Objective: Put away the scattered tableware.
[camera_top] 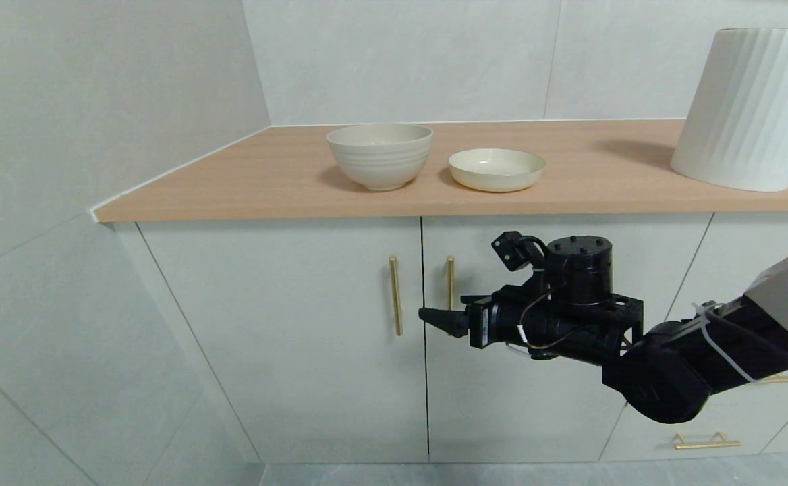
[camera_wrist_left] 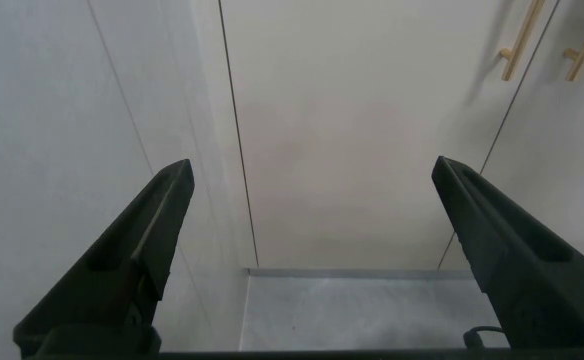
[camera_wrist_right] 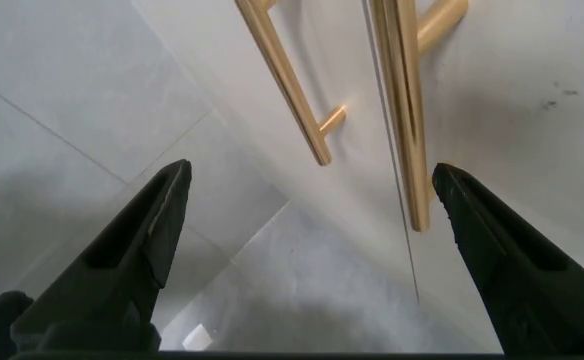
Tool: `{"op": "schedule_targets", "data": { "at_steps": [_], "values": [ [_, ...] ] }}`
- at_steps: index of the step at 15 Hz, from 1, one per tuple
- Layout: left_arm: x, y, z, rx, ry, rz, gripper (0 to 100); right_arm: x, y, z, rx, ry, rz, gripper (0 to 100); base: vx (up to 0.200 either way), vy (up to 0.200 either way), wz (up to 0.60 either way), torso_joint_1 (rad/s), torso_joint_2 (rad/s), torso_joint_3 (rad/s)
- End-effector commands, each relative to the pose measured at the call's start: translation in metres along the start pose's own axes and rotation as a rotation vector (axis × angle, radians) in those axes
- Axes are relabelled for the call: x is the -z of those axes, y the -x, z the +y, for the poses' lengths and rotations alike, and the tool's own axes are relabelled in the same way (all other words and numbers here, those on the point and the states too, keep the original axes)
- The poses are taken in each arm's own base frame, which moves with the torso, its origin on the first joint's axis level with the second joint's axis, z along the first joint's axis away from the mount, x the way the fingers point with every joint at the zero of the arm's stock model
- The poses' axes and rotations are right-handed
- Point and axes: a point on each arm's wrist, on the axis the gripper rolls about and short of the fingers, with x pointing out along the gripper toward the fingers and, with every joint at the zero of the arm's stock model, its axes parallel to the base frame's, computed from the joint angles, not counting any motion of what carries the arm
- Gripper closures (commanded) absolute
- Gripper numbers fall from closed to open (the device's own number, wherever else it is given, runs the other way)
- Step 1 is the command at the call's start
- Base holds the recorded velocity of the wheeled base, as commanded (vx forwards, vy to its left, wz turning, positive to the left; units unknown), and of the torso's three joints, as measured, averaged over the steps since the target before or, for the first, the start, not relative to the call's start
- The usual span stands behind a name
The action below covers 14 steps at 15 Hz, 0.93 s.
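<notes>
Right pincer point(camera_top: 442, 319) gapes wide before the brass handles point(camera_top: 395, 295).
Left pincer point(camera_wrist_left: 312, 200) is wide too, low by the cabinet doors point(camera_top: 286, 337). On the desk point(camera_top: 232, 182) above, bowl point(camera_top: 380, 154) and shallow dish point(camera_top: 496, 169) sit mouth-up, side by side; a ribbed white container point(camera_top: 751, 108) stands well to their right.

No legible text, label, number or sign found. Checked: bowl point(camera_top: 380, 155) and dish point(camera_top: 496, 169) on the counter point(camera_top: 266, 182) above the right claw point(camera_top: 436, 316), and cabinet doors point(camera_top: 286, 351) facing it, all plain.
</notes>
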Motion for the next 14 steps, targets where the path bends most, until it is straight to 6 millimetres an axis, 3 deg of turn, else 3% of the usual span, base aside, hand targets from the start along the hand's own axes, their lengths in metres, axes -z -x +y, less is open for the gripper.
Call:
{"op": "schedule_targets", "data": {
  "at_steps": [1,7,14],
  "values": [
    [0.000,0.000,0.000,-0.001,0.000,0.001,0,0.001,-0.002,-0.002,0.002,-0.005,0.001,0,0.000,0.000,0.00,0.000,0.00,0.000],
    [0.000,0.000,0.000,-0.001,0.001,0.001,0,-0.001,-0.016,-0.008,-0.015,-0.049,-0.074,0,0.000,0.000,0.00,0.000,0.00,0.000],
    [0.000,0.000,0.000,-0.001,0.000,0.001,0,-0.001,-0.016,-0.003,-0.044,-0.081,-0.094,0,0.000,0.000,0.00,0.000,0.00,0.000]
  ]
}}
